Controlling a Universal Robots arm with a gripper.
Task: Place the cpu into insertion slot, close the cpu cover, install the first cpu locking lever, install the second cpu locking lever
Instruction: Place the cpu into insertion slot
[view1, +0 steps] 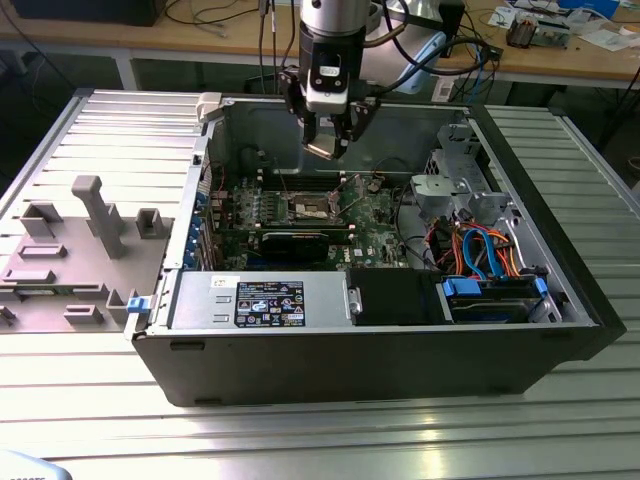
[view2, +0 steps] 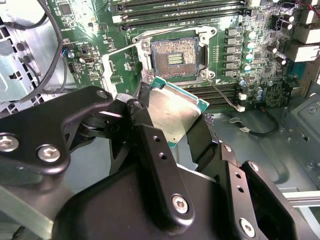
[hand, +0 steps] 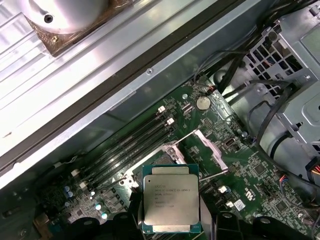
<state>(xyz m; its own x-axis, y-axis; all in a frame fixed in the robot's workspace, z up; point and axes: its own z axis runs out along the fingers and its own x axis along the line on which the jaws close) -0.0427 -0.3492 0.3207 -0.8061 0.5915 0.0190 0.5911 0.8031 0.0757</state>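
The gripper (view1: 328, 146) hangs over the open computer case (view1: 380, 350), which sits on the table (view1: 300, 435). Its fingers (view2: 150, 142) pinch the cpu (view2: 172, 112) by two opposite edges, so the silvery top shows between them. The cpu is held in the air, clear of the green board (view2: 235, 95). In the exterior view the insertion slot (view1: 312, 208) lies at about 6 o'clock from the fingers, its dark centre uncovered. The cpu cover (hand: 209, 149) stands swung open just beside the slot.

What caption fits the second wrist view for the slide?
Gripper holds the cpu by its edges, not yet seated in the open insertion slot.
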